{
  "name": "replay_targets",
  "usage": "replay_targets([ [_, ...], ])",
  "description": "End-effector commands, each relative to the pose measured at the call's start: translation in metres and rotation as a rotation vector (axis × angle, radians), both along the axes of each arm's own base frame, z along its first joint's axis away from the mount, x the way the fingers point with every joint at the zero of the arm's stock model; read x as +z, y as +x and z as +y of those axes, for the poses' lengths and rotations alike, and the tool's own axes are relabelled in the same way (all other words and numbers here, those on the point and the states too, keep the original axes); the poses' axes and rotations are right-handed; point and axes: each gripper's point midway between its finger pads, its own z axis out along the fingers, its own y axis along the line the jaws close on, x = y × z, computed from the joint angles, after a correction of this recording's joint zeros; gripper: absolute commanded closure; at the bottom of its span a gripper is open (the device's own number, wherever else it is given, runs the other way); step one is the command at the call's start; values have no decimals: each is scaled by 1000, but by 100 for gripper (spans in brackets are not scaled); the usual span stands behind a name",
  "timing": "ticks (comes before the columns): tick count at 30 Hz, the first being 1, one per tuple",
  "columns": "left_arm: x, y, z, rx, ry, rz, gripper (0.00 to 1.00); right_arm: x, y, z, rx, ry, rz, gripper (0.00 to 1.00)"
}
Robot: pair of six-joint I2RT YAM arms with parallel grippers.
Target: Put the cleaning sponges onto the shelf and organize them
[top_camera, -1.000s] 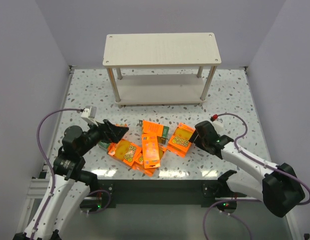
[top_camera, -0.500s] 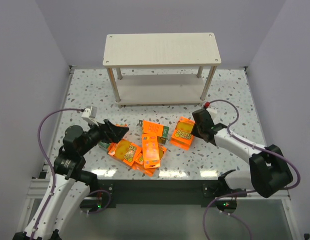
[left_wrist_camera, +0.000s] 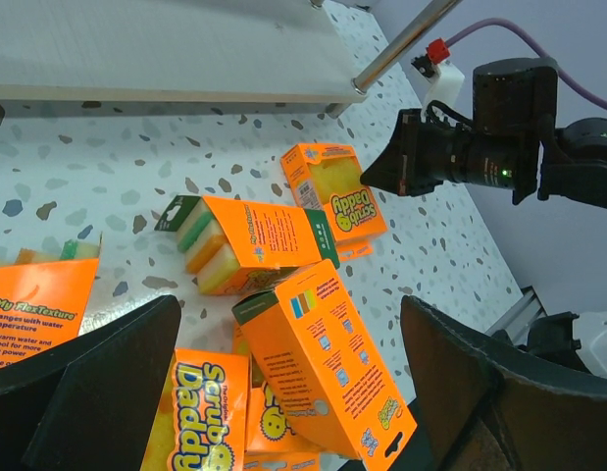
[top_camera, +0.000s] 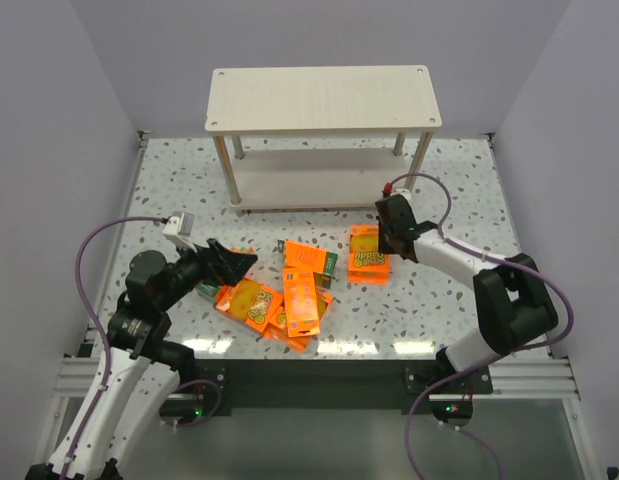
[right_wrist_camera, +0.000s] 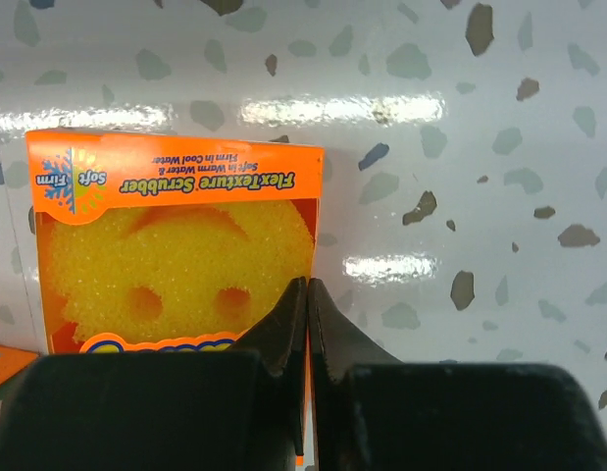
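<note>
The pale two-tier shelf [top_camera: 319, 97] stands at the back with both boards bare; its lower board [left_wrist_camera: 166, 49] shows in the left wrist view. One cleaning sponge pack [top_camera: 367, 252] [right_wrist_camera: 176, 255] lies apart on the speckled table, a yellow smiley sponge in its window. My right gripper [top_camera: 383, 242] [right_wrist_camera: 307, 285] is shut, its tips pinched along that pack's right side edge. Several more orange packs [top_camera: 289, 295] [left_wrist_camera: 313, 343] lie heaped front-centre. My left gripper [top_camera: 239, 264] [left_wrist_camera: 290, 304] hovers wide open just left of the heap, holding nothing.
Grey walls close in the table on the left, right and back. The shelf's thin legs [top_camera: 227, 180] stand on the table's far half. The right arm [top_camera: 459, 262] stretches low across the table, its purple cable [top_camera: 429, 190] looping near the shelf's right leg.
The right gripper closed and swung toward the shelf. The lone pack went with it, turning from slanted to nearly upright in the top view. The left arm stayed still.
</note>
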Motion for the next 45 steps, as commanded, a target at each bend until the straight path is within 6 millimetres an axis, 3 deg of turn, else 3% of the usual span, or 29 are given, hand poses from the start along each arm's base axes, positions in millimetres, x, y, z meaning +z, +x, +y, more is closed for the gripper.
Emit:
replay_targets([
  [1,3,2,-3,-11,-12,-15,0,-8,4,15,239,-45,63,100],
  [5,5,1,-2,-9,-9,-22,0,-11,9,27,346,-38,64,100],
  [8,4,1,-2,-9,-9,-20,0,2,21,22,337,-79,1,100],
  [11,6,2,-4,-15,-16,-25,0,26,38,8,286,-162,-84,90],
  [13,7,3,-5,-21,-21,-27,0,47,48,-6,224,-232,-135,69],
  [14,7,3,-5,-21,-21,-28,0,53,50,-12,180,-247,-153,53],
  [16,8,4,-6,-22,-26,-29,0,75,50,-29,74,-286,-203,43],
  [17,8,4,-6,-22,-26,-30,0,81,48,-31,53,-273,-221,29],
  [19,8,4,-6,-21,-28,-31,0,84,39,-32,0,-219,-233,17],
  [20,8,3,-6,-23,-29,-28,0,95,33,-28,-43,-139,-261,16],
  [21,8,3,-6,-21,-27,-29,0,90,22,-26,-52,-99,-232,16],
  [23,7,4,-5,-19,-26,-30,0,97,5,-9,-58,75,-227,16],
  [27,4,6,-6,-20,-23,-25,0,79,-40,12,-216,427,-164,18],
  [30,2,7,-8,-32,-23,-16,0,75,-61,20,-312,596,-133,18],
  [34,-1,7,-9,-34,-23,-14,0,73,-69,34,-355,753,-111,22],
  [39,-3,6,-9,-30,-32,-5,0,62,-67,43,-406,813,-58,23],
  [45,-3,5,-7,-24,-29,-7,0,35,-65,56,-462,861,31,28],
])
